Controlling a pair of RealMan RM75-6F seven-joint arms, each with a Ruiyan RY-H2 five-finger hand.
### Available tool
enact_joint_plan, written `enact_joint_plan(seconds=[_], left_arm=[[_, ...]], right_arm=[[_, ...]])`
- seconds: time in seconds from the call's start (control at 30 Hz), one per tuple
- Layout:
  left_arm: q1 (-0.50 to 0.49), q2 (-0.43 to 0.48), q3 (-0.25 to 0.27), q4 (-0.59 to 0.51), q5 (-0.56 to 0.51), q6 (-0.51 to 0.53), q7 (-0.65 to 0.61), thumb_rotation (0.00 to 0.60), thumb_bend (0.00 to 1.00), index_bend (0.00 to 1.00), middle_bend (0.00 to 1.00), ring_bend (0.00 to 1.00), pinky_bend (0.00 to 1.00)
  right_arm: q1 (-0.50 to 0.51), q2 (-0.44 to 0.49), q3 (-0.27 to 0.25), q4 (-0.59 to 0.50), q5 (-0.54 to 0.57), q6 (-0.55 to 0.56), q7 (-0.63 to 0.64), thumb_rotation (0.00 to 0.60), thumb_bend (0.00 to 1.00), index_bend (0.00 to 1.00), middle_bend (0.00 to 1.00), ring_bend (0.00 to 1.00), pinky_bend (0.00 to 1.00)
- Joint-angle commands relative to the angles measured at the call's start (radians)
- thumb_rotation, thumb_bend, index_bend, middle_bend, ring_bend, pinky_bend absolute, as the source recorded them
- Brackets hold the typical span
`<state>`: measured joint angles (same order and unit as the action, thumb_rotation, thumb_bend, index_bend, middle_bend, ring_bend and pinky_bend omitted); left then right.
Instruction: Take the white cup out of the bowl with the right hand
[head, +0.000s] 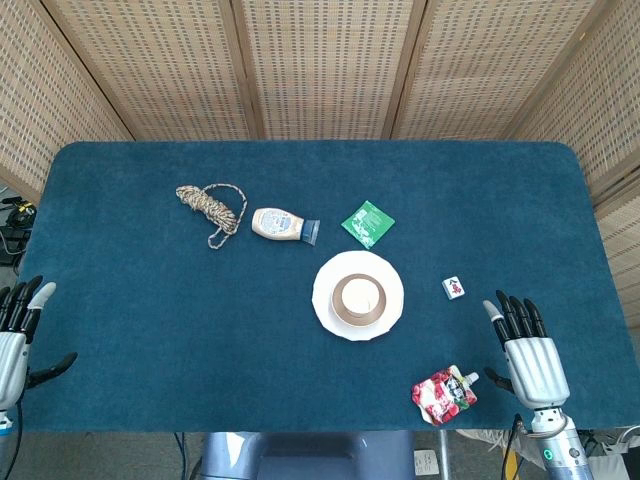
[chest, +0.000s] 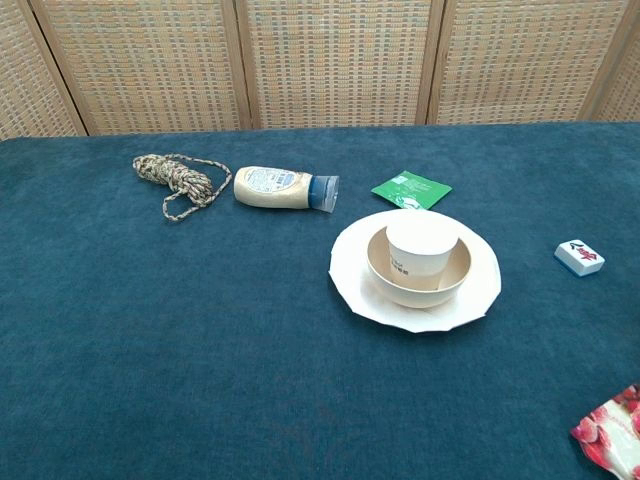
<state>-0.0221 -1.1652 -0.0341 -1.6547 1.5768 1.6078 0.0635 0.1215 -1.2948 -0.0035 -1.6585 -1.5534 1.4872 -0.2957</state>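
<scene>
A white cup (chest: 422, 250) stands upright inside a tan bowl (chest: 456, 277), which sits on a white plate (chest: 352, 275) near the table's middle. From the head view the cup (head: 361, 296) shows as a pale disc within the bowl (head: 341, 298) on the plate (head: 325, 300). My right hand (head: 524, 350) hovers over the table's front right edge, fingers spread and holding nothing, well to the right of the plate. My left hand (head: 18, 325) hovers over the front left edge, fingers apart and empty. Neither hand appears in the chest view.
A coil of rope (head: 212, 207), a lying sauce bottle (head: 282, 225) and a green packet (head: 367, 223) sit behind the plate. A small white tile (head: 453, 288) lies right of the plate. A red pouch (head: 443, 394) lies beside my right hand.
</scene>
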Motion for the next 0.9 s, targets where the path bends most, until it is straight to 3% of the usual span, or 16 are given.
enact_joint_plan(seconds=[0.03,0.5,0.63,0.8,0.9], left_arm=[[0.001,0.001,0.001,-0.001,0.001,0.001,0.001,0.6,0.0,0.0,0.0,0.0,0.0],[0.0,0.005,-0.002,-0.003,-0.002,0.0,-0.01,0.6,0.0,0.0,0.0,0.0,0.0],[-0.001,0.008,0.0,-0.005,-0.001,-0.004,-0.017,0.6,0.0,0.0,0.0,0.0,0.0],[0.0,0.013,0.004,-0.008,0.004,-0.003,-0.026,0.6,0.0,0.0,0.0,0.0,0.0],[-0.002,0.014,0.009,-0.007,0.011,-0.009,-0.03,0.6,0.0,0.0,0.0,0.0,0.0]], right_arm=[[-0.001,0.0,0.0,0.0,0.001,-0.002,0.002,0.6,0.23,0.06,0.0,0.0,0.01],[0.022,0.012,0.005,-0.051,-0.005,-0.057,0.008,0.6,0.23,0.06,0.0,0.0,0.01],[0.119,0.025,0.081,-0.161,0.049,-0.175,-0.044,0.6,0.23,0.1,0.0,0.0,0.02],[0.218,0.009,0.161,-0.245,0.211,-0.304,-0.194,0.6,0.29,0.15,0.0,0.0,0.03],[0.296,-0.032,0.212,-0.277,0.366,-0.372,-0.316,0.6,0.31,0.15,0.0,0.0,0.03]])
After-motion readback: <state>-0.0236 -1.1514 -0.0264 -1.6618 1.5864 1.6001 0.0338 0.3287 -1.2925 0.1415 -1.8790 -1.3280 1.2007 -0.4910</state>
